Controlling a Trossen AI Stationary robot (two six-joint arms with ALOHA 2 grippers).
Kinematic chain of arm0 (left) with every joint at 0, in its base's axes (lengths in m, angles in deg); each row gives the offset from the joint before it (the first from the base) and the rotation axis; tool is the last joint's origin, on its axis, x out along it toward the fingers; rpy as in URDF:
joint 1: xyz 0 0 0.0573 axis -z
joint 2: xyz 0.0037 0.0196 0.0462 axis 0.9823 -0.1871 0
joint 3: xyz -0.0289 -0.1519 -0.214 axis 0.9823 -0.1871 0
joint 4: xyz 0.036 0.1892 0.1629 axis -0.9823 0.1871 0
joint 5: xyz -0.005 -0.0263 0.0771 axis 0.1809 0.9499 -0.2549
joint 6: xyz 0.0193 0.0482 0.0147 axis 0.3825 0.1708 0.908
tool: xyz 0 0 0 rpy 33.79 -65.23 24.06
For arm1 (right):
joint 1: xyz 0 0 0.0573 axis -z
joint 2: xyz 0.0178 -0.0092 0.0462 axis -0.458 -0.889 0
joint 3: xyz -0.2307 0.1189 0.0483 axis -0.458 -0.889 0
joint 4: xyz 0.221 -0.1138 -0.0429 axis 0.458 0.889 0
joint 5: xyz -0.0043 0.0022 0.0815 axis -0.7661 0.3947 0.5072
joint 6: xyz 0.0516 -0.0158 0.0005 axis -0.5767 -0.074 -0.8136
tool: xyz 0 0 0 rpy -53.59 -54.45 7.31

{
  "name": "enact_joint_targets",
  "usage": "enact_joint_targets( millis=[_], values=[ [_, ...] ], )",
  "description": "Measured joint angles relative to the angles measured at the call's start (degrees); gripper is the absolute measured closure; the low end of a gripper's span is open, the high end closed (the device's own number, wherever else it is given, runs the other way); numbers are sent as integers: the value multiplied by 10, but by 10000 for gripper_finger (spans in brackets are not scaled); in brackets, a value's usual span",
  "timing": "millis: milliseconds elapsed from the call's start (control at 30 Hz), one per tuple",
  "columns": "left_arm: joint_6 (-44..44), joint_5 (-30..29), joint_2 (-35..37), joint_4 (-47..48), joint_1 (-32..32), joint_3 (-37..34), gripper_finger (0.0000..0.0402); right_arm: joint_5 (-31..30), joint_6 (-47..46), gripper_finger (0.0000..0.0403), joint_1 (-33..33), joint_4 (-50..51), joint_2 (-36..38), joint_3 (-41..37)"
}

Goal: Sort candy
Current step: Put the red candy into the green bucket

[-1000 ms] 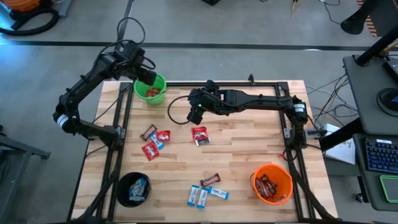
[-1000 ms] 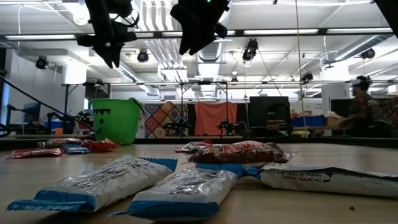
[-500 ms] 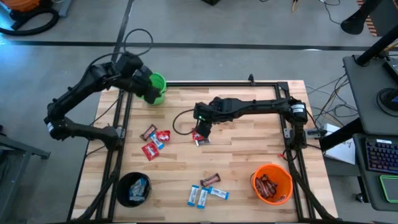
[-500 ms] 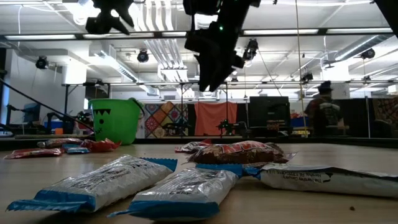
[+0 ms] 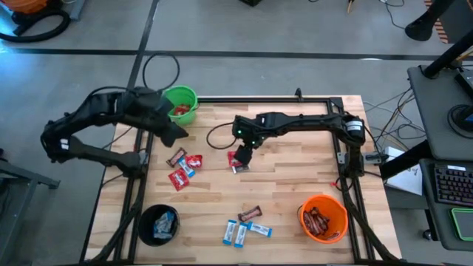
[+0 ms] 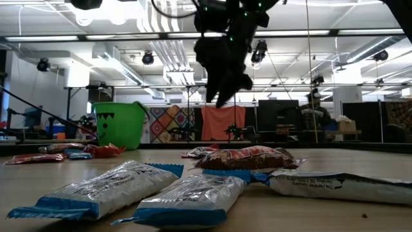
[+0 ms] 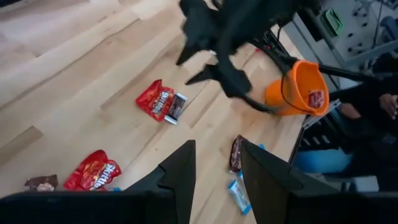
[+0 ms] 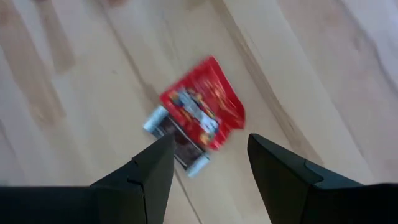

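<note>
Two spread, empty fingers (image 8: 205, 174) of the right arm hover over a red packet (image 8: 203, 113).

Looking down on a pale wooden table (image 8: 298, 56). At frame centre, a red packet (image 8: 203, 106) lying flat, overlapping a dark bar (image 8: 177, 142) with silvery ends just to its lower left. Along the bottom edge, two dark fingers (image 8: 149, 180) of the right gripper (image 8: 208, 177), spread wide apart, empty, framing both candies from above.
</note>
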Motion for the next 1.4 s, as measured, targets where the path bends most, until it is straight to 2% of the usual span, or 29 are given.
enact_joint_targets(
  millis=[133, 267, 567, 667, 800, 1000, 1400],
  values=[
    [-21, -51, 0, -2, 53, 0, 293, 11, -13, 206, 14, 0, 0, -35],
    [-24, -79, -9, -5, 79, 0, 293, 36, -19, 206, 17, -21, -12, -62],
    [-2, -85, -19, -21, 82, 0, 293, 51, -129, 206, 18, -93, -68, -61],
    [6, -85, -15, -20, 82, 0, 293, 51, -138, 207, 20, -93, -77, -61],
    [9, -85, -9, -20, 82, 0, 293, 47, -93, 207, 20, -101, -83, -61],
    [19, -85, -3, -20, 81, 0, 293, 47, -80, 207, 22, -108, -82, -61],
    [23, -85, -1, -11, 81, 0, 293, 52, 82, 207, 23, -113, -82, -61]
  ],
)
